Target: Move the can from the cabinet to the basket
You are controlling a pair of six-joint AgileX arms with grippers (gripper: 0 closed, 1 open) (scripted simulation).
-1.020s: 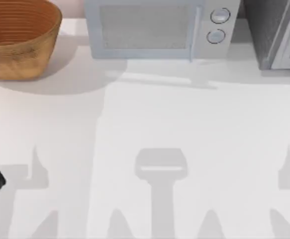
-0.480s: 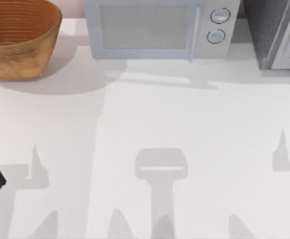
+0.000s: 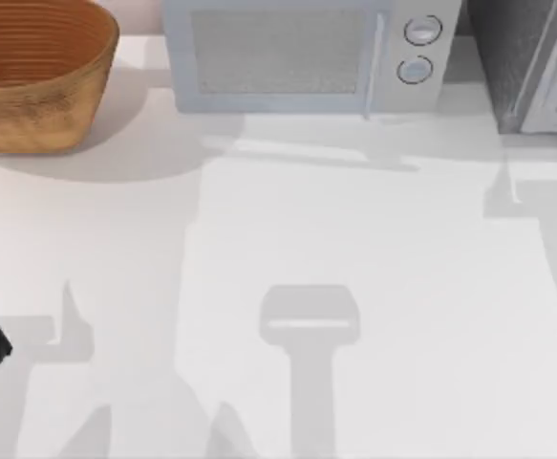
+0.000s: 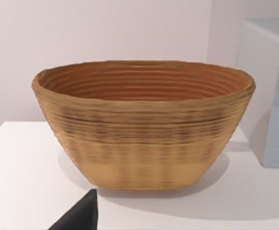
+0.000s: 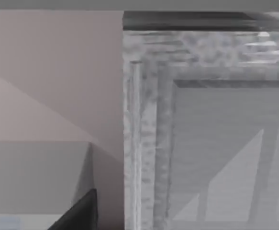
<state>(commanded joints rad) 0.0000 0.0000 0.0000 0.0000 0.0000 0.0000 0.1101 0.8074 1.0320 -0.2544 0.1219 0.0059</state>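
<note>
White table (image 3: 374, 249) carries the basket (image 3: 39, 76) at its far left, a microwave (image 3: 302, 57) beside it, the cabinet (image 3: 536, 67) far right — grippers' fingers I cannot tell; can unseen.

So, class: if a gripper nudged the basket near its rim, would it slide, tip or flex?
The basket would probably slide rather than tip: its base looks flat and broad on the table. Its walls flare out to a wider rim, so a high push might rock it slightly. The ribbed woven wall may give a little.
</note>
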